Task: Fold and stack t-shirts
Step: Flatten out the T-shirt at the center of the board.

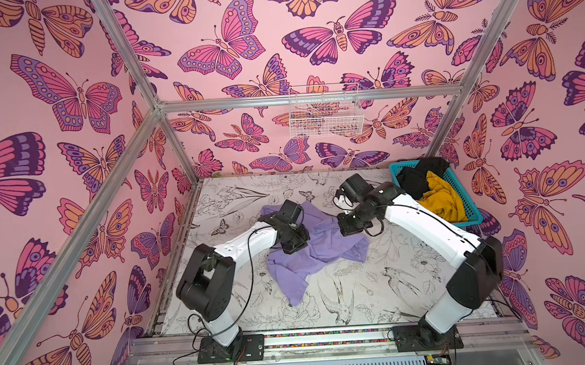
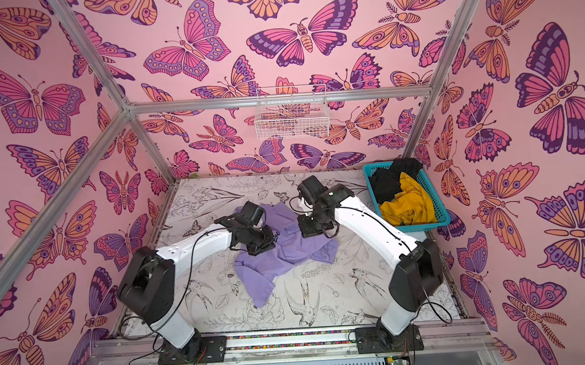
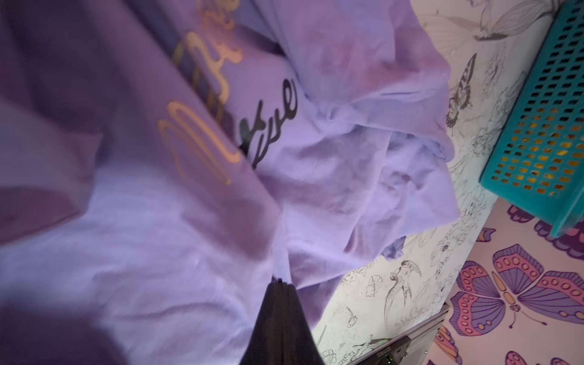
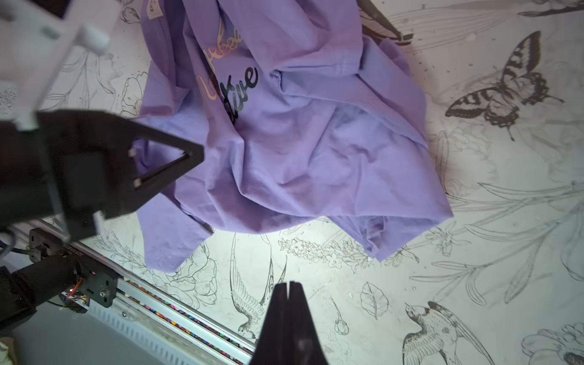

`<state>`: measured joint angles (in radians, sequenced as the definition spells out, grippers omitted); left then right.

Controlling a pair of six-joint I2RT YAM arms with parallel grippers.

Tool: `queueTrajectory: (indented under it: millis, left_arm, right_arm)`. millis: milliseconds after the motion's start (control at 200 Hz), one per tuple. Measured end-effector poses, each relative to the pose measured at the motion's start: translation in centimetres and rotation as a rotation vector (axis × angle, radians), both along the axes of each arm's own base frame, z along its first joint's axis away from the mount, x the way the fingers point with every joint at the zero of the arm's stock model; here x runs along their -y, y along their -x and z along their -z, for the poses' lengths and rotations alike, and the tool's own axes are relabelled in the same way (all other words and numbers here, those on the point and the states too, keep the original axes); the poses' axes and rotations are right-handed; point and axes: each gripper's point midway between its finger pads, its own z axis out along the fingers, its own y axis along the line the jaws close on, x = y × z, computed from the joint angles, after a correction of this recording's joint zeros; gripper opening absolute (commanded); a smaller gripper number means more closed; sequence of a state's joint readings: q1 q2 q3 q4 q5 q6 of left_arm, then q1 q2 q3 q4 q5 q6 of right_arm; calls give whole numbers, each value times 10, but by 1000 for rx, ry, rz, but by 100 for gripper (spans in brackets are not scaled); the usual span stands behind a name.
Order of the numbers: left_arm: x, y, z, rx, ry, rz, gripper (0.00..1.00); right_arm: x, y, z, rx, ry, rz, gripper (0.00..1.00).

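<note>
One lavender shirt lies crumpled at the middle of the table, left gripper shut and empty just above it, right gripper clenched empty just beside it, so flattening seems still ahead; next both likely must reopen, take opposite edges and pull taut.

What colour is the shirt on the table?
The shirt is lavender-purple, with black and gold script print; clearest in the right wrist view.

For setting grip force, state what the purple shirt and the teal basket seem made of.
Purple shirt: thin soft cloth, probably cotton knit, matte; it creases and drapes loosely. Teal basket: moulded plastic, faintly glossy; stiff wall with even rectangular holes.
</note>
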<state>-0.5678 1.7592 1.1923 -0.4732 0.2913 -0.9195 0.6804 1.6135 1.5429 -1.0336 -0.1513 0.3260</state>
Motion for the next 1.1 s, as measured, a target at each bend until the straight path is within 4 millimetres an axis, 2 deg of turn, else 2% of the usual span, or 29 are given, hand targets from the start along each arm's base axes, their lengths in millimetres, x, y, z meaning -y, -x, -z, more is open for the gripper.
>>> queueTrajectory:
  millis: [100,225,316,426,506,621,756,841,947,1017,1097]
  left_arm:
    - [2,-6,26,-48,-42,-1,0]
    - [-19,-1,57,-150,-163,-35,0]
    - [-39,-1,56,-166,-244,-77,0]
    - [-77,13,57,-210,-400,-155,1]
    - [-109,33,54,-252,-527,-215,1]
    - [-150,67,37,-288,-659,-290,1]
    - [-177,103,17,-313,-704,-339,0]
    - [-178,115,12,-327,-692,-348,0]
    - [-166,118,6,-311,-657,-328,0]
    - [-144,110,-2,-265,-592,-284,4]
    - [-104,85,-13,-186,-426,-234,10]
  right_arm:
    - [9,12,-18,43,-44,17,0]
    - [22,27,-31,73,-82,39,0]
    - [29,37,-30,69,-87,53,0]
    - [38,47,-20,49,-80,69,0]
    - [43,54,-11,28,-73,84,0]
    - [46,60,2,-3,-68,98,0]
    - [44,61,16,-33,-59,101,0]
    - [38,58,24,-52,-61,96,1]
    - [30,52,38,-66,-55,86,7]
    - [27,50,51,-79,-36,70,18]
    - [26,45,68,-97,10,50,30]
